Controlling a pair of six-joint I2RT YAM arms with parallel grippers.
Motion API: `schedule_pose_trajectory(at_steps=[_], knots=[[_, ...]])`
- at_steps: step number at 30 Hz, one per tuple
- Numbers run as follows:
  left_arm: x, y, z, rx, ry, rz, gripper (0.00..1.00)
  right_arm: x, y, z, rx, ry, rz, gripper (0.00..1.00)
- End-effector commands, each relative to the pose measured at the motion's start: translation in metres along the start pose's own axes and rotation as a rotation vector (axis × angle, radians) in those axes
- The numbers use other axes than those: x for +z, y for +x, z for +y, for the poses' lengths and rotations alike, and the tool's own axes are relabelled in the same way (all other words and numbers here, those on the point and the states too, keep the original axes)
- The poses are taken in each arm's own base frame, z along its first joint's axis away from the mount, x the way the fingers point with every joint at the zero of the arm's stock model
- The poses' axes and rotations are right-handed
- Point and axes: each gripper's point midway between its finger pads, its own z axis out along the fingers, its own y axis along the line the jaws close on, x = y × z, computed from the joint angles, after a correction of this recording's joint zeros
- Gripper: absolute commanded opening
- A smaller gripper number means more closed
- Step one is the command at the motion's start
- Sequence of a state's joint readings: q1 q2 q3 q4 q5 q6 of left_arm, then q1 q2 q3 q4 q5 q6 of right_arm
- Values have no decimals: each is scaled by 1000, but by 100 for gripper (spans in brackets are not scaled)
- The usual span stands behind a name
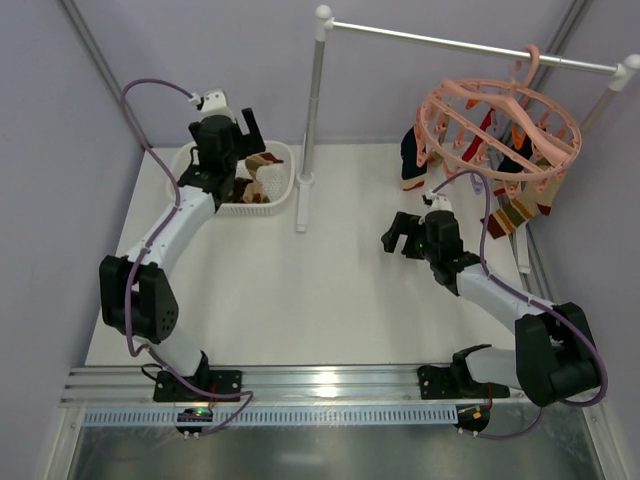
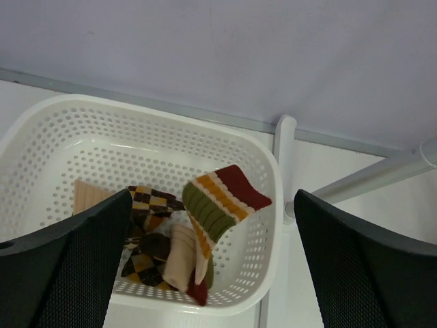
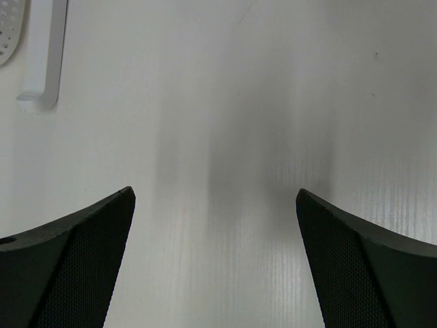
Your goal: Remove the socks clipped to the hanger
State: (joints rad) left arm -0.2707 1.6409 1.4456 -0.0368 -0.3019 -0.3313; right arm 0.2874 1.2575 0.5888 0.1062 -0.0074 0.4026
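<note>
Several socks (image 1: 515,212) hang clipped on the pink hanger (image 1: 500,130); the left gripper (image 2: 213,198) stands open and empty above the white basket (image 2: 157,109), where a striped sock (image 2: 222,198) lies. Next, I think, the open, empty right gripper (image 3: 215,195) must reach up to one clipped sock
</note>
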Motion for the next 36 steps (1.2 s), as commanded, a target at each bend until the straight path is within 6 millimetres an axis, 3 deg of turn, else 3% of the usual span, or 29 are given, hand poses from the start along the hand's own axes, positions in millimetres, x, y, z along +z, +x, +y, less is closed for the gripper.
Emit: schedule_pose_trajectory(at_steps=[1, 9, 13, 18, 25, 28, 32, 34, 35, 36], knots=[[-2, -24, 11, -15, -70, -62, 100, 0, -13, 5, 2, -28, -52, 100], [-8, -22, 14, -11, -81, -54, 100, -4, -16, 5, -3, -33, -62, 100], [-13, -8, -4, -9, -31, -38, 100, -9, -17, 2, -12, -14, -67, 100], [-20, 25, -58, 62, 82, 11, 100, -24, -27, -4, -8, 18, -109, 100], [-20, 66, -127, 107, 215, 56, 100, -62, -46, -8, -14, 46, -194, 100], [-19, 87, -151, 118, 278, 87, 100, -81, -55, -8, -16, 47, -234, 100], [-17, 106, -202, 45, 457, 95, 100, -108, -66, -1, -16, 18, -279, 100], [-19, 111, -224, 7, 557, 104, 100, -128, -79, 5, -15, -7, -339, 100], [-18, 103, -238, -33, 595, 90, 100, -135, -79, 7, -14, -12, -343, 100], [-14, 117, -246, -36, 621, 114, 100, -150, -88, 11, -13, -32, -389, 100]])
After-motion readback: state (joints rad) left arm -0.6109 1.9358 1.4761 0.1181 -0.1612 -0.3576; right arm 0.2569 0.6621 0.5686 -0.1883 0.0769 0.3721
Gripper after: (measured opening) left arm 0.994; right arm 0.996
